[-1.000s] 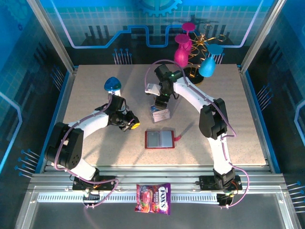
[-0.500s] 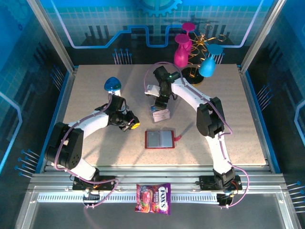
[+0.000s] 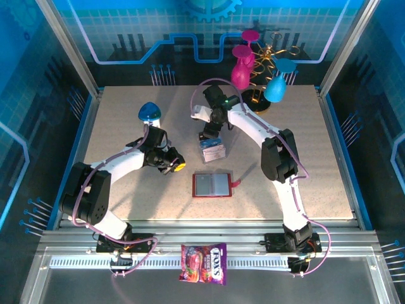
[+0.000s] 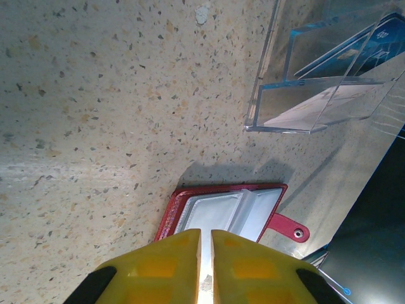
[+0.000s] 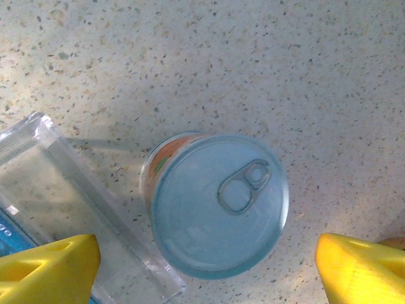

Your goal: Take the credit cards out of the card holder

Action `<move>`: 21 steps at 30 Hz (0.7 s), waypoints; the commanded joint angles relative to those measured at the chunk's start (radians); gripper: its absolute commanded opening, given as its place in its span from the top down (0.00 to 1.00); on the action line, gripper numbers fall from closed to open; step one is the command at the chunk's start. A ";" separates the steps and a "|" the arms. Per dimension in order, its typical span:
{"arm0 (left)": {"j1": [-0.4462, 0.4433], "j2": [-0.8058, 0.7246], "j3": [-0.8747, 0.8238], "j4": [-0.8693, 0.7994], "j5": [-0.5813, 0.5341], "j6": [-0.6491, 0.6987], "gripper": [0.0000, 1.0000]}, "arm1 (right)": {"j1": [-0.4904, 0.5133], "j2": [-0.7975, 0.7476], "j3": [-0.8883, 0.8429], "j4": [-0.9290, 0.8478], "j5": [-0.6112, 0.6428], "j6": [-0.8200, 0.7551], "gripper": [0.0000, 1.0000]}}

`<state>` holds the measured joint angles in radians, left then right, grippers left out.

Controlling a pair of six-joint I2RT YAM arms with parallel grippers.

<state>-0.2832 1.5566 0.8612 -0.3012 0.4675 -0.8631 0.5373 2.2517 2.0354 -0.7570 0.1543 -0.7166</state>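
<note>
The left gripper (image 4: 205,244) has its yellow fingers (image 4: 164,263) drawn almost together, with a thin slit between them. Something pale glints in the slit, and it cannot be told whether that is a card edge or bare metal. Just ahead of these fingertips, apart from them and flat on the speckled table (image 4: 95,95), lies the card holder (image 4: 218,212), spread open with its grey pockets facing up. Its snap tab (image 4: 292,232) sticks out to the right of the fingers. It probably lies open like this so the pockets can be reached from above. They look pale and flat, though whether one holds a card cannot be told. Farther ahead and to the right of the same fingers is the clear box (image 4: 316,104), with blue-and-white credit cards (image 4: 338,56) leaning inside it, so the box appears to be the place where removed cards are put. The right gripper (image 5: 207,253) has its fingers (image 5: 50,266) spread wide with nothing gripped, which suggests a card has been released. The box sits close by its left-hand finger, and a pull-tab can (image 5: 218,202) shows between the two fingers but lower down on the table, untouched. The card holder lies well apart from this gripper, nearer the arm bases.
</note>
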 commanded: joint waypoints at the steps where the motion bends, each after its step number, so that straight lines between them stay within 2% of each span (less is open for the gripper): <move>1: 0.009 -0.019 -0.017 0.005 0.009 -0.004 0.87 | -0.002 -0.008 0.037 0.035 0.005 0.030 0.11; 9: 0.009 -0.018 -0.017 0.008 0.011 -0.005 0.87 | 0.004 0.005 0.088 0.047 0.001 0.068 0.10; 21: 0.009 -0.020 -0.024 0.010 0.011 -0.005 0.87 | 0.002 0.112 0.167 -0.002 -0.024 0.074 0.10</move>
<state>-0.2832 1.5566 0.8608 -0.3012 0.4675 -0.8635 0.5377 2.3173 2.1754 -0.7322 0.1493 -0.6563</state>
